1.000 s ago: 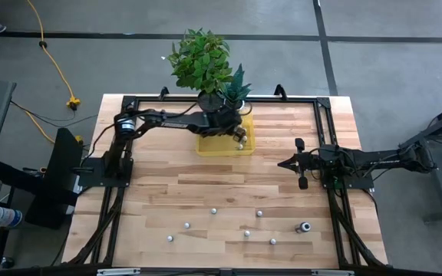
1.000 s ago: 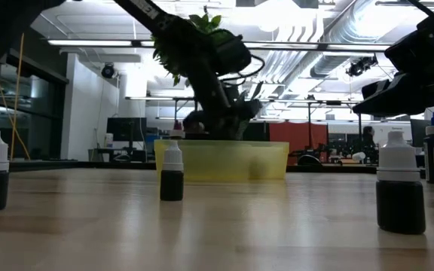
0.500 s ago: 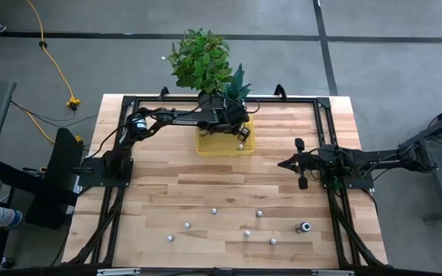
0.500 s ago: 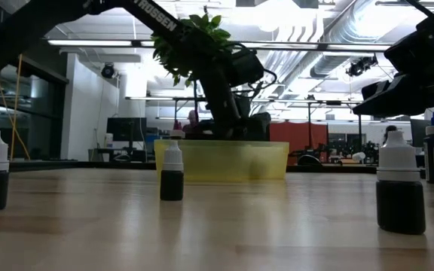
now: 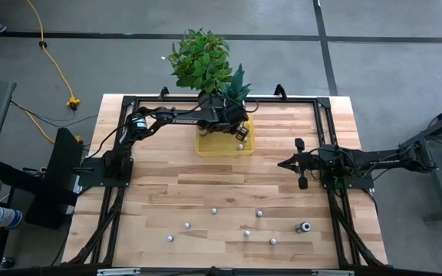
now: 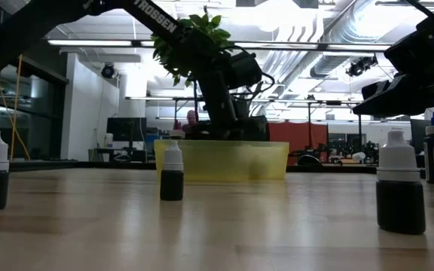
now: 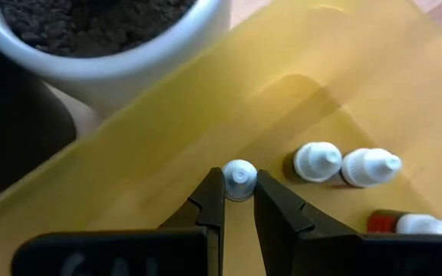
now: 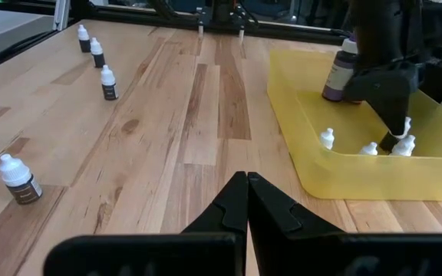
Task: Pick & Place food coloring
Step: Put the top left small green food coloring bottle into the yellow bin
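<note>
My left gripper (image 7: 240,188) is clamped on a food coloring bottle (image 7: 239,179) by its white cap, inside the yellow tray (image 5: 206,147) at table's far edge. My right gripper (image 8: 246,184) is shut, empty, at right.

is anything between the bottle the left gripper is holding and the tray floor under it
Nothing visible. The left gripper is shut on a white-capped bottle inside the yellow tray, with bare tray floor around it. The nearest other bottles lie off to one side, clear of it.
</note>
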`<state>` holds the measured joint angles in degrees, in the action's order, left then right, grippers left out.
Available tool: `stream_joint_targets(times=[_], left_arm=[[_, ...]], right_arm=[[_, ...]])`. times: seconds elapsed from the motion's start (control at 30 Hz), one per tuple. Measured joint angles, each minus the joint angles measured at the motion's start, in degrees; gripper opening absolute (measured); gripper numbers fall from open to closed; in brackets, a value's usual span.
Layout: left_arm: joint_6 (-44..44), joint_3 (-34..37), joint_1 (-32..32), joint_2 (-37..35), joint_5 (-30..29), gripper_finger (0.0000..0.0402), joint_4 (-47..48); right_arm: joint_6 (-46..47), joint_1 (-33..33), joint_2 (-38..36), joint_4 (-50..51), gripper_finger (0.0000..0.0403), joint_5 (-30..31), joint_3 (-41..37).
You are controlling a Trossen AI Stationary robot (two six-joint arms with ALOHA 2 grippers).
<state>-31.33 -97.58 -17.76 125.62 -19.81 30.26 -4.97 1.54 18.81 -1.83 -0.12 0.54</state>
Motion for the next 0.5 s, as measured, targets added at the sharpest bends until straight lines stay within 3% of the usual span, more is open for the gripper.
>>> stream_joint_targets(times=[0.4, 0.5], left_arm=[[0.0, 0.0, -0.3, 0.0, 2.4, 0.0039, -0.1], [0.1, 0.0, -0.3, 0.0, 2.5, 0.0056, -0.1]], right_arm=[[0.0, 0.0, 0.0, -0.1, 0.0, 0.0, 0.0], [0.0, 0.0, 0.0, -0.1, 0.0, 0.0, 0.0]])
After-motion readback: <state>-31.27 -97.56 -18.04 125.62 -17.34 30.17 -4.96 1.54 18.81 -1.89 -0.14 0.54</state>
